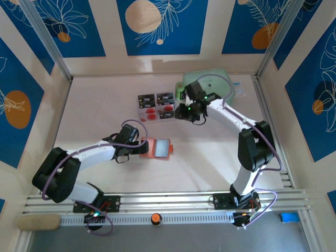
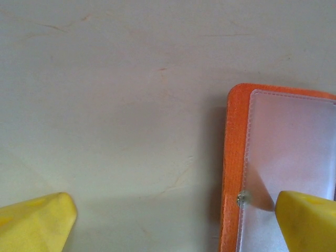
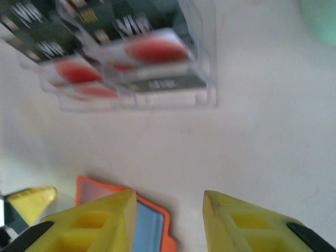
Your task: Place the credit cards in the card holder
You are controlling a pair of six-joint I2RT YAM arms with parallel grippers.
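Left fingers (image 2: pixel 310 223), spread wide, one tip pressed on the opened card holder (image 2: pixel 283 152) (likely pinning it flat for loading); right fingers (image 3: pixel 247 226), parted and empty, hovered near the credit cards (image 3: pixel 152 50) on the worktop (image 3: pixel 262 147).

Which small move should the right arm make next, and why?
Probably lower the right gripper onto the cards. Its jaws stand apart with nothing between them, the cards lie just ahead of them, and one finger of the left gripper rests on the open holder, which seems ready to receive a card.
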